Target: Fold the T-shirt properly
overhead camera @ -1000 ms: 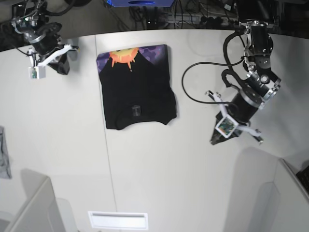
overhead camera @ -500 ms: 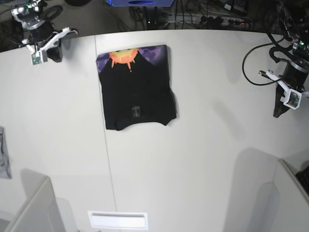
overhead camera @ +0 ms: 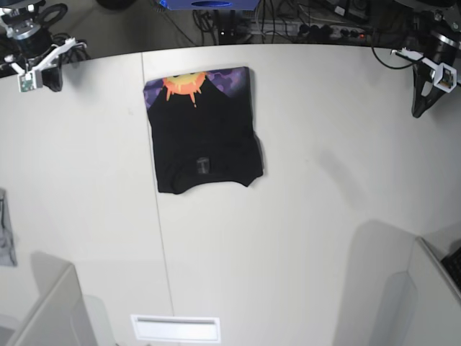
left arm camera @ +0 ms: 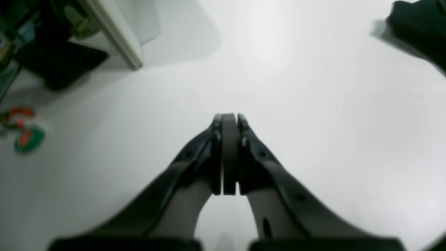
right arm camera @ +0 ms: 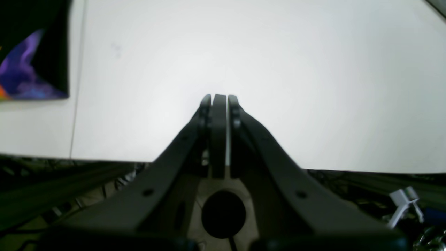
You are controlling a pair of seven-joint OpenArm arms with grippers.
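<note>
Arms pulled back, T-shirt lengthwise, sun end far.

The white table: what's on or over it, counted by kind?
Folded black T-shirt: 1
Small grey cloth piece at the table edge: 1
Robot grippers, left gripper and right gripper, both shut and empty: 2
Total: 4

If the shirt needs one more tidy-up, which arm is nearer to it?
Probably the right tool: it sits closer to the T-shirt, whose printed corner shows in its camera. The left tool is farther. Both are shut.
</note>
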